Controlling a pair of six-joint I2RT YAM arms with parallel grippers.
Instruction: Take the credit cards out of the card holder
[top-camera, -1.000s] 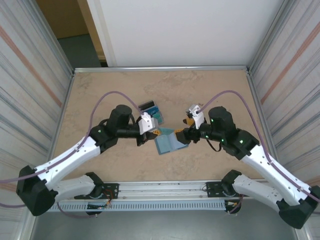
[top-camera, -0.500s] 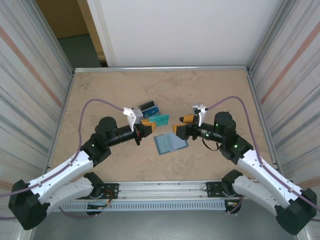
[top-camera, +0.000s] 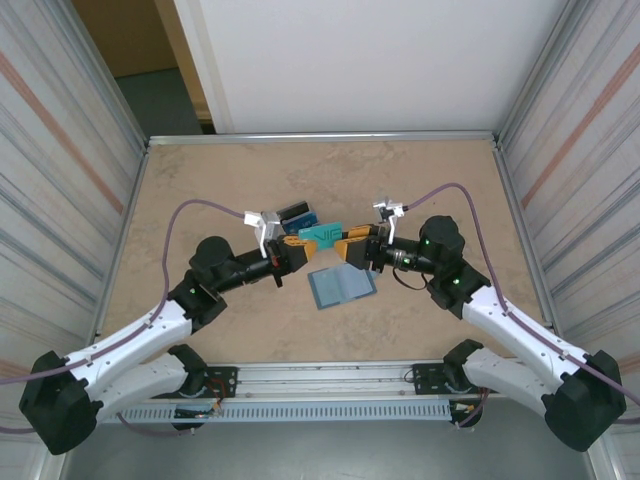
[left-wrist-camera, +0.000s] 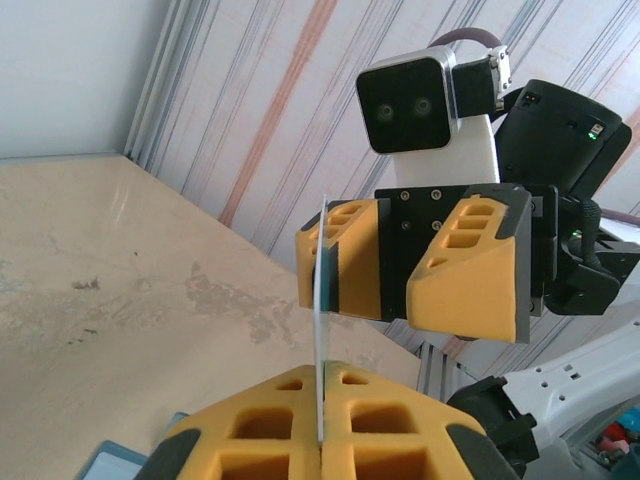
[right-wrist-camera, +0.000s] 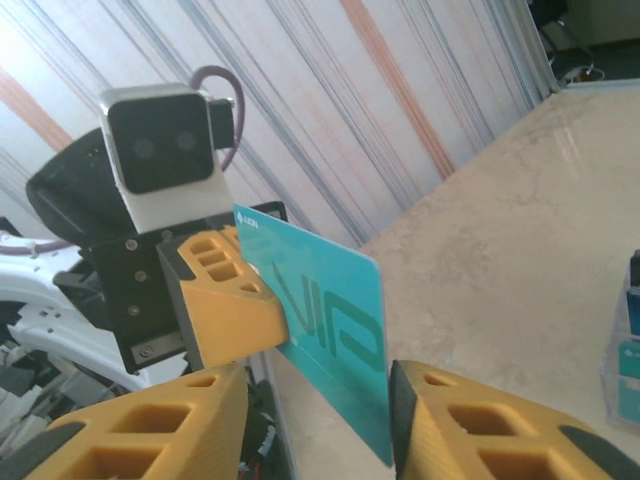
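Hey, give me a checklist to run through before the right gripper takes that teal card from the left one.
1. The left gripper is shut on the thin teal-green plastic card: ok.
2. The card sits between the jaws of the right gripper: ok.
3. Right jaws closed on the card: not ok, they stand apart.
4. Card held in the air, clear of the open teal-blue bifold wallet: ok.
5. Enough card inside the right jaws for a firm grip: cannot tell.

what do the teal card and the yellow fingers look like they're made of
Teal card: probably stiff plastic, smooth with a slight sheen; it lies flat though gripped at one end. Fingers: yellow-orange, matte, with open hollow cells, likely moulded or printed plastic, possibly soft.
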